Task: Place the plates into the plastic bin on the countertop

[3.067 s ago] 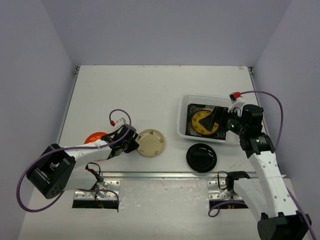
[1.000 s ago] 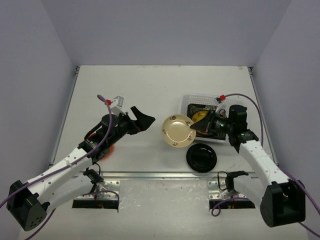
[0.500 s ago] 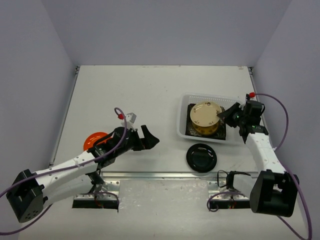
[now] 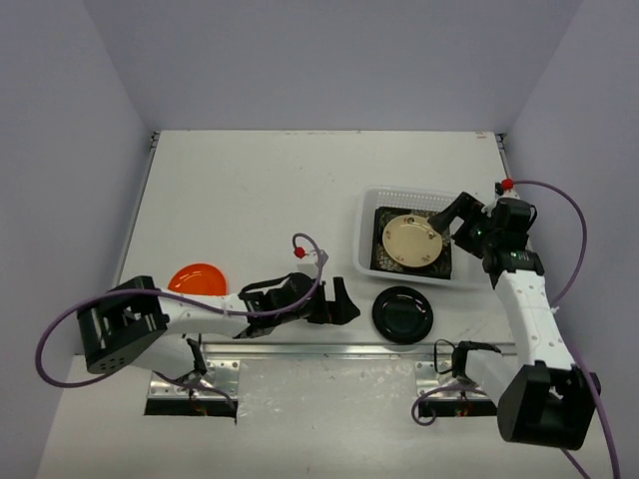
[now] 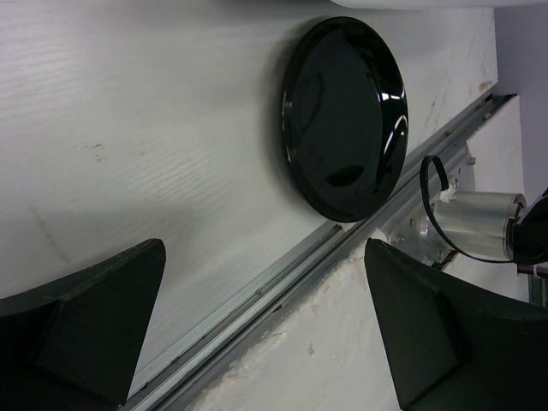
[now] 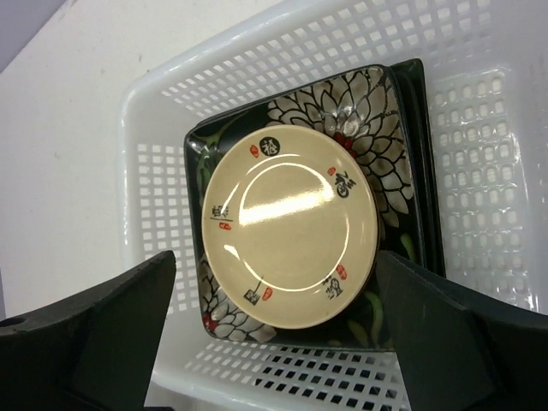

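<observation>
Plainly left fingers (image 5: 86, 334) and right fingers (image 6: 94, 334) gape empty; round cream plate (image 6: 291, 240) rests on yellow round plate inside latticed bin (image 6: 479, 128).

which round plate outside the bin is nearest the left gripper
The glossy black round plate, right before the left gripper; the orange round plate lies farther away.

Cream plate (image 6: 291, 235) on yellow round plate in bin (image 6: 479, 111); black plate (image 4: 402, 314) outside

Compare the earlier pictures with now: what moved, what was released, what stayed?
The cream plate went from the countertop, carried by the right pincer, into the plastic bin, onto the yellow round plate; that pincer has opened and released it. The left pincer, open, swung right toward the glossy black plate. That plate, the orange plate and bin stayed.
</observation>
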Controlling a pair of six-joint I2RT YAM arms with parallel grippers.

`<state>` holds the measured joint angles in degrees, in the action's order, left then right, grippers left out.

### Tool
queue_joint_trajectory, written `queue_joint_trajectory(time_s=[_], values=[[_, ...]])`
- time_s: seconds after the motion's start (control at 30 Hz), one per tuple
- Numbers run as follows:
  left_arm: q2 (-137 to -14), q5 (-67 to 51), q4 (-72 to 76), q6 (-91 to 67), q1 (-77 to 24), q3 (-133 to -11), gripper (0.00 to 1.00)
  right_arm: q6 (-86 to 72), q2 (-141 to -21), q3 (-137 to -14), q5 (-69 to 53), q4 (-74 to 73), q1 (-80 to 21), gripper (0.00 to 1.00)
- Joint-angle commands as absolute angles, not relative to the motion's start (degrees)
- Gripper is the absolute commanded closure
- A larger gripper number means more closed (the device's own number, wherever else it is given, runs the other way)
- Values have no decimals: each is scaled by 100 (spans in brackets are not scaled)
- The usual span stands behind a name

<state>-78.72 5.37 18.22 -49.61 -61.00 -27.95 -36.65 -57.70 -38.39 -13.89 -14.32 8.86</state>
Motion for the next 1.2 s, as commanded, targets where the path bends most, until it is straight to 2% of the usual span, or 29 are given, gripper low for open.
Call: queue_joint_trajectory(time_s=[0.0,0.1,0.2,0.33,0.43,0.57,0.6,0.63,0.8,0.83,0.87,0.9,0.97,1.17], values=[[-8712,661,2761,-5173,-6331,-3429,0,-3289,-4996,-4011,-1480,-1766,888,1],[-9196,566,2881,-5183,-6356,-3766,0,-3251,-4696,-3970,-1854,-1838,888,1],[-9772,475,3004,-5213,-6365,-4044,6,-3192,-4406,-3906,-2278,-1902,896,1],[-10271,371,3175,-5377,-6372,-4152,19,-3157,-4162,-3846,-2580,-1942,896,1],[-10535,410,3275,-5473,-6390,-4195,24,-3214,-4099,-3788,-2751,-1939,896,1],[-10852,440,3468,-5569,-6391,-4185,39,-3342,-4030,-3712,-2992,-1851,896,1],[-10897,438,3500,-5601,-6400,-4196,49,-3359,-4001,-3682,-3017,-1824,898,1],[-10950,433,3515,-5619,-6407,-4222,53,-3367,-3959,-3674,-3031,-1801,905,1],[-11170,589,3481,-5687,-6407,-4271,59,-3366,-3771,-3735,-2962,-1863,896,1],[-11171,597,3489,-5687,-6407,-4271,64,-3358,-3736,-3761,-2927,-1906,896,1],[-11219,622,3489,-5681,-6401,-4277,82,-3351,-3682,-3804,-2915,-1937,896,1],[-11248,650,3484,-5683,-6401,-4275,92,-3349,-3615,-3830,-2904,-1958,896,1],[-11252,709,3461,-5706,-6402,-4247,99,-3338,-3492,-3860,-2892,-1983,902,1],[-10677,1019,3258,-5710,-6419,-3933,100,-3339,-3488,-3904,-3026,-2003,896,1]])
